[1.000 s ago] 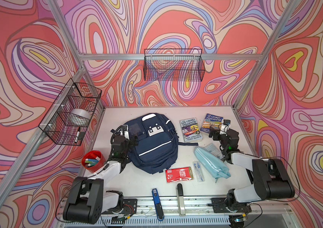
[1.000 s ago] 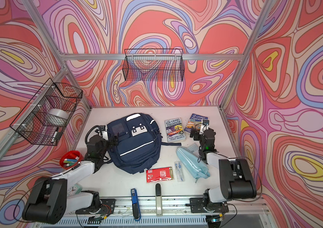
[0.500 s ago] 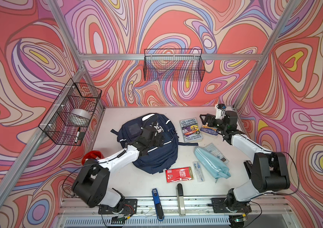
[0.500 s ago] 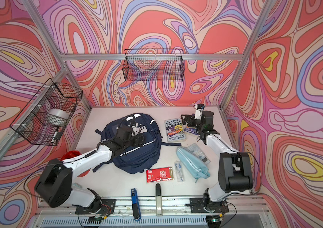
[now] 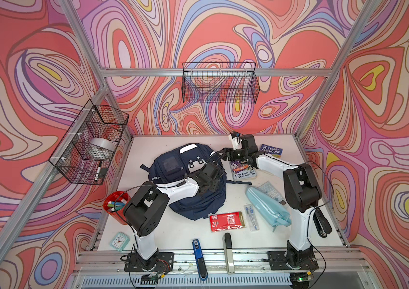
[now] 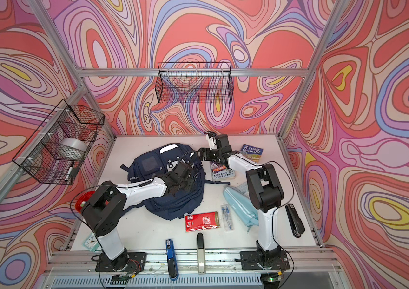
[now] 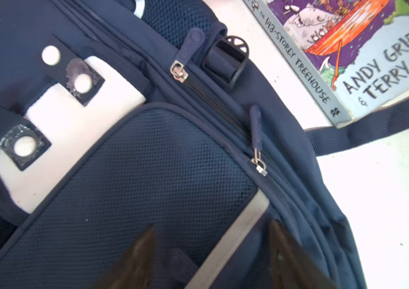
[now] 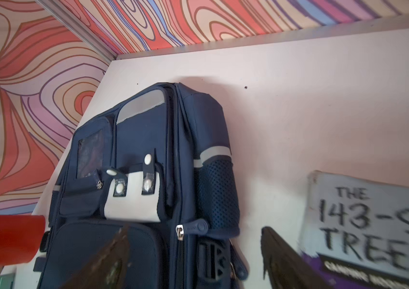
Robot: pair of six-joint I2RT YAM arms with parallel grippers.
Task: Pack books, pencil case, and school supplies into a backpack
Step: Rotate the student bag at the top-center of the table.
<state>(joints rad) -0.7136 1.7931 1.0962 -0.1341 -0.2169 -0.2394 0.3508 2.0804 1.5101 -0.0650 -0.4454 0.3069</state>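
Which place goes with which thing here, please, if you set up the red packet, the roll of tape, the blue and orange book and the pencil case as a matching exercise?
Things:
1. red packet
2. roll of tape
3. blue and orange book
4. pencil case

Places:
A. in the wire basket on the side wall
B. on the table, nearest the back wall
C. overlapping the calculator
D. between the backpack and the pack of pens

Pairs: 1-D, 2-A, 3-B, 4-C.
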